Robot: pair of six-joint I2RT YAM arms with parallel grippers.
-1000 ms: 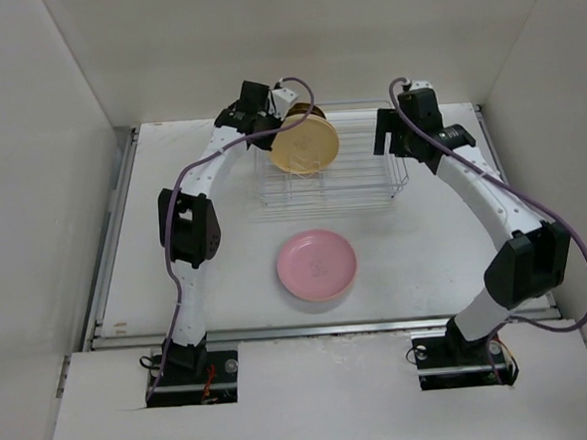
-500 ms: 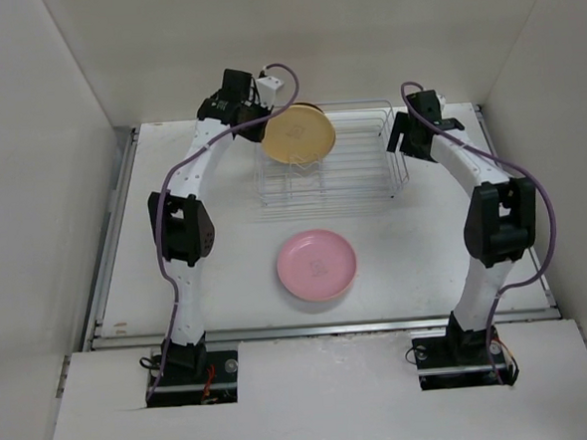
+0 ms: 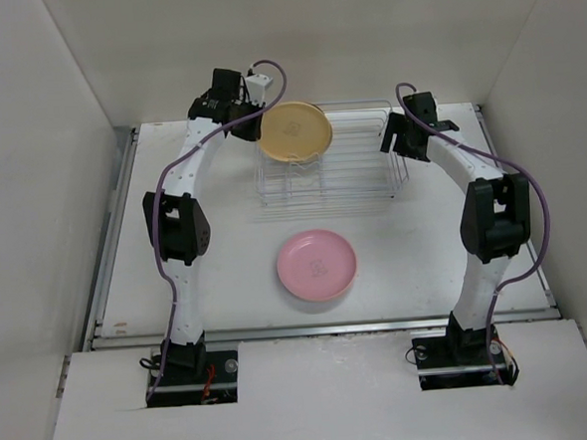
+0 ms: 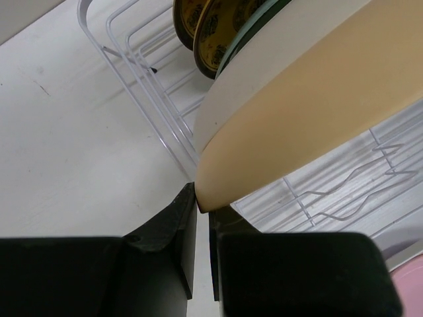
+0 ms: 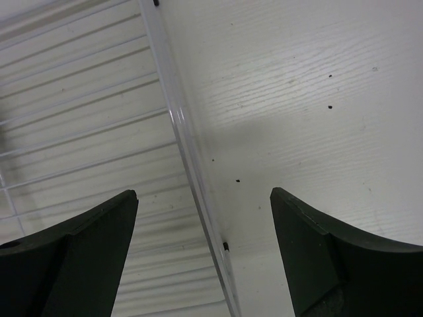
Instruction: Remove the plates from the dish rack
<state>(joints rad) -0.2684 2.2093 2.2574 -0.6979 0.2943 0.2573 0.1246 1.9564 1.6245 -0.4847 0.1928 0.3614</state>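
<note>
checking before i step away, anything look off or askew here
Nothing stands out. The yellow-orange plate rests tilted in the left end of the dish rack while the left fingers pinch its rim; the pink plate lies flat and whole on the table.

Here they are, two arms
Left arm (image 3: 177, 227) and right arm (image 3: 493, 218): white links, black housings; purple cables (image 3: 546, 219) trail alongside; right gripper (image 5: 203, 195) is matte black.
</note>
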